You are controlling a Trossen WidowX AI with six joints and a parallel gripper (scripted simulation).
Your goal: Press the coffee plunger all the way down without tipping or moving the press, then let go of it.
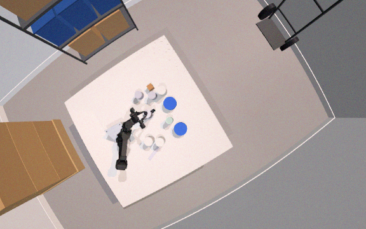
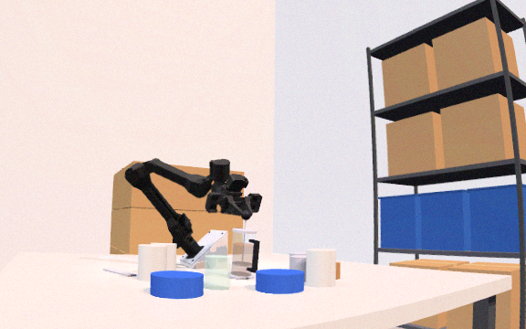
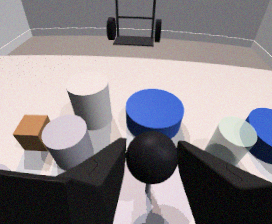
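Note:
The coffee press is a clear upright cylinder with a pale lid and a black side handle. It stands on the table. A thin rod rises from the lid to a round black plunger knob. A short length of rod shows between lid and knob. My gripper is shut on the knob, one finger on each side, above the lid. In the wrist view the press body is mostly hidden by the fingers and knob.
Two blue discs and a pale green cup stand on the camera side of the press. Grey-lilac cylinders, a white cylinder and an orange cube stand to one side, two white cylinders to the other.

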